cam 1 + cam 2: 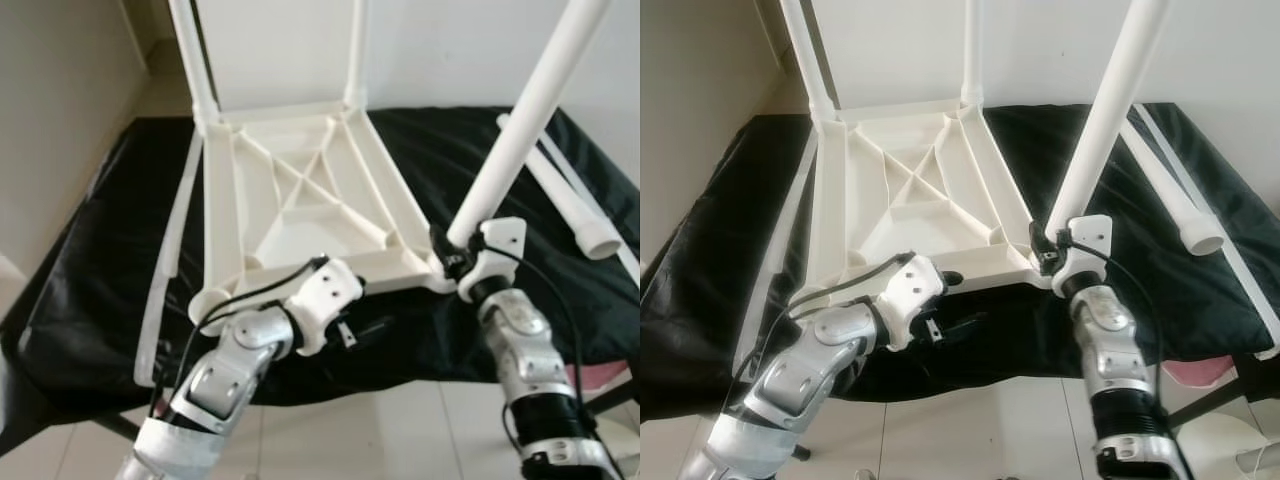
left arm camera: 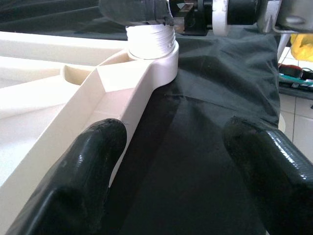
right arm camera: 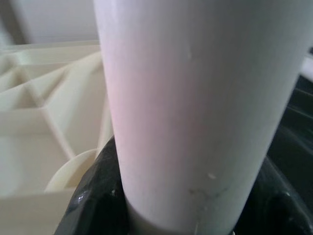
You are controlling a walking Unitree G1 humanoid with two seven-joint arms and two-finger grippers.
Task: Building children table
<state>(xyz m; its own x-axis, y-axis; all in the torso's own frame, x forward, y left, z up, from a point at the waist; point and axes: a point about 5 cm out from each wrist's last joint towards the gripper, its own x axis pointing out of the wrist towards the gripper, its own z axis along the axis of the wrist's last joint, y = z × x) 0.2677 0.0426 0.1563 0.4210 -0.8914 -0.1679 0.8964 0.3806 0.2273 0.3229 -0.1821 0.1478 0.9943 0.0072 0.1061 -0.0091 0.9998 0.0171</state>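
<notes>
A: 2 legs [image 1: 190, 60] stand screwed into the far corners of the tabletop [image 1: 300, 200], as I see it. The tabletop lies upside down on a black cloth [image 1: 90, 270] over the surface, ribs facing up.

B: And the right arm?

A: My right gripper [image 1: 1065, 245] has its jaws clenched around a 3rd leg [image 1: 525, 110] low on the shaft. The leg's threaded end sits at the near right corner socket [image 2: 154, 61], tilted away to the right.

B: Left side?

A: My left gripper [image 2: 171, 171] rests at the near edge of the tabletop, jaws released. One finger [image 2: 78, 181] touches the rim and the other lies over the cloth, well apart from it.

B: Any loose parts?

A: 1 more leg [image 1: 570, 200] lies on the cloth to the right, open end toward me. A long white strip [image 1: 170, 250] lies beside the tabletop's left edge.
</notes>
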